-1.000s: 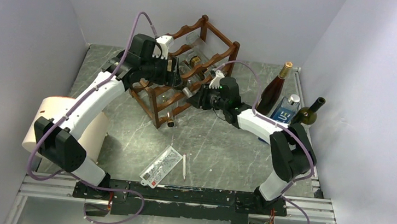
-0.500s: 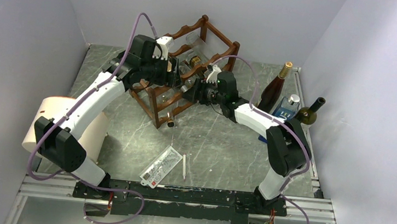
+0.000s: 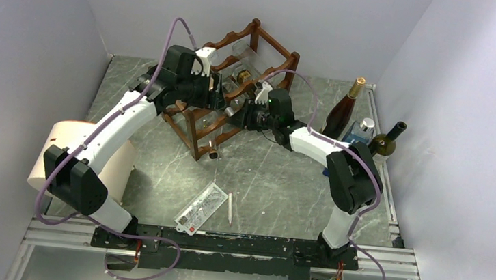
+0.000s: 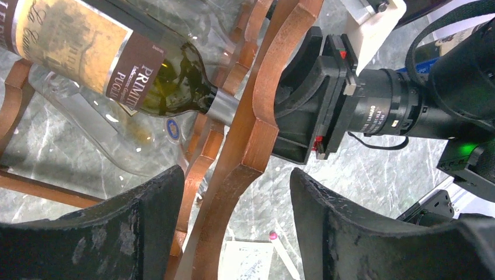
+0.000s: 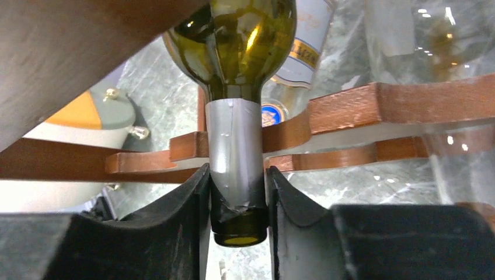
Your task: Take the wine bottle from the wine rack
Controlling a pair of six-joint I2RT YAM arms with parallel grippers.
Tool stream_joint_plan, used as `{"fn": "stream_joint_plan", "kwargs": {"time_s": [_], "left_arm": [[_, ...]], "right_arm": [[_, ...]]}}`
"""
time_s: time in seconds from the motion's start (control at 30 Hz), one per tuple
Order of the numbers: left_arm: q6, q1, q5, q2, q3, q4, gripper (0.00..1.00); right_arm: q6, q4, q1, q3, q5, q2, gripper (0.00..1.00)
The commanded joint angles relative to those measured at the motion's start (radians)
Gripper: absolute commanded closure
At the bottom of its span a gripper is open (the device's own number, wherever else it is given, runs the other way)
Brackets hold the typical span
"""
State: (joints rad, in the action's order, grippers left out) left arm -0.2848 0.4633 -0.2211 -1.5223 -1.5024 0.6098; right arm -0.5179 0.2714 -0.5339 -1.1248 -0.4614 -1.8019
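Observation:
The reddish-brown wine rack (image 3: 193, 133) stands at the back of the table. A green wine bottle (image 4: 117, 64) with a silver foil neck (image 5: 236, 163) lies in it, neck pointing right. My right gripper (image 3: 235, 113) is shut on that neck near its mouth, with a finger touching each side in the right wrist view (image 5: 238, 198). My left gripper (image 3: 218, 97) is at the rack's left side. In the left wrist view it is open (image 4: 236, 192), its fingers straddling a wavy rail (image 4: 274, 76) with gaps on both sides.
Three bottles stand at the back right: a brown one (image 3: 341, 111), a short blue-labelled one (image 3: 359, 135) and a green one (image 3: 384, 141). A cream bin-like container sits at the left. A card (image 3: 201, 207) and a pen (image 3: 230, 207) lie near the front. Clear glass bottles (image 4: 99, 125) lie in the rack.
My right arm has moved slightly left toward the rack and its gripper has stayed on the bottle's neck. My left arm has hardly moved.

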Motion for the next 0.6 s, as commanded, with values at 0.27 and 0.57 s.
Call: {"fn": "stream_joint_plan", "kwargs": {"time_s": [0.27, 0.57], "left_arm": [[-0.028, 0.009, 0.084, 0.022, 0.072, -0.060, 0.40], [-0.027, 0.009, 0.134, 0.009, 0.079, -0.053, 0.50]], "right_arm": [[0.053, 0.015, 0.008, 0.054, 0.034, 0.077, 1.00], [0.102, 0.056, 0.006, 0.223, 0.037, 0.207, 1.00]]}}
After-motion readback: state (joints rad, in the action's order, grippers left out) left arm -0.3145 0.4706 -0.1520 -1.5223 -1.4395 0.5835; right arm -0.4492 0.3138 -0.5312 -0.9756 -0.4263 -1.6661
